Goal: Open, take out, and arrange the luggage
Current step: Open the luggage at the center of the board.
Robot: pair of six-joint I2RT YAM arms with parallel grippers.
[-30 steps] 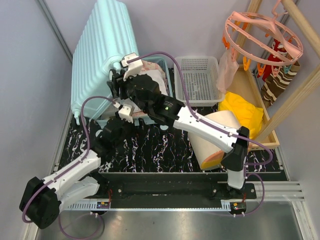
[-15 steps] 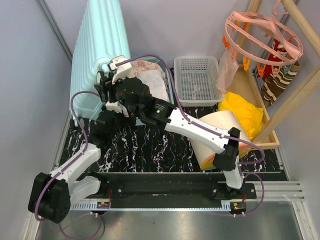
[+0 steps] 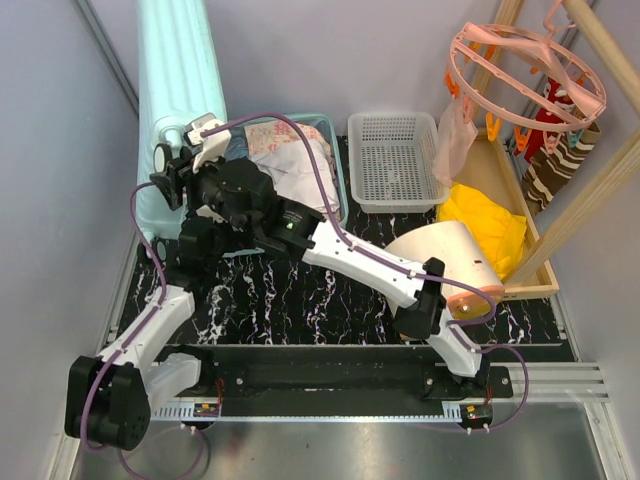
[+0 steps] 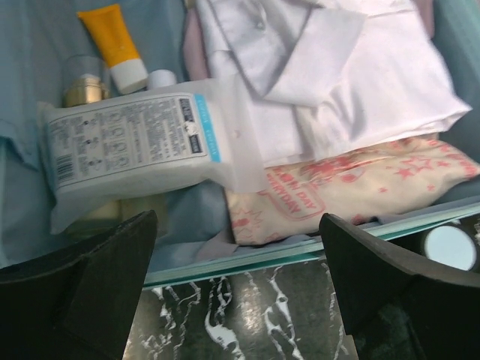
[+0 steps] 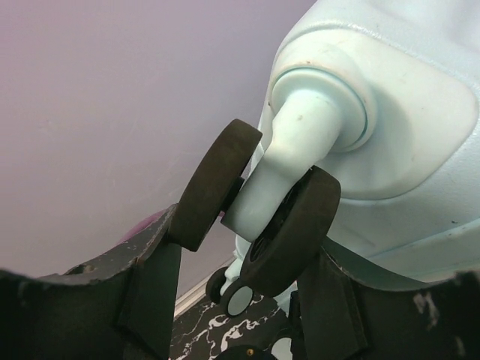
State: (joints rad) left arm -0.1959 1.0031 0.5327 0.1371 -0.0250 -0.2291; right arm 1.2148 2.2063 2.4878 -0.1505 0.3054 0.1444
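Note:
The pale mint luggage [image 3: 175,70] is open, its ribbed lid standing upright by the left wall. The lower half [image 3: 335,170] lies flat and holds clothes. My right gripper [image 3: 172,180] is shut on a black double wheel [image 5: 289,225] at the lid's corner [image 5: 405,112], one finger on each side. My left gripper [image 3: 190,235] hangs open just in front of the lower half's front rim [image 4: 300,247], holding nothing. Inside I see a white wipes pack [image 4: 135,142], an orange tube [image 4: 112,34], a white garment [image 4: 337,82] and a cream pouch with red print [image 4: 337,187].
A white mesh basket [image 3: 395,160] stands right of the luggage. In front of it lies a cream cylinder with an orange end [image 3: 445,265]. A yellow cloth [image 3: 490,220], a wooden rack [image 3: 590,190] and a pink round hanger [image 3: 525,65] fill the right side.
The lid has swung up and to the left, from leaning over the lower half to upright. My right gripper went left with it, and the left arm shifted left too.

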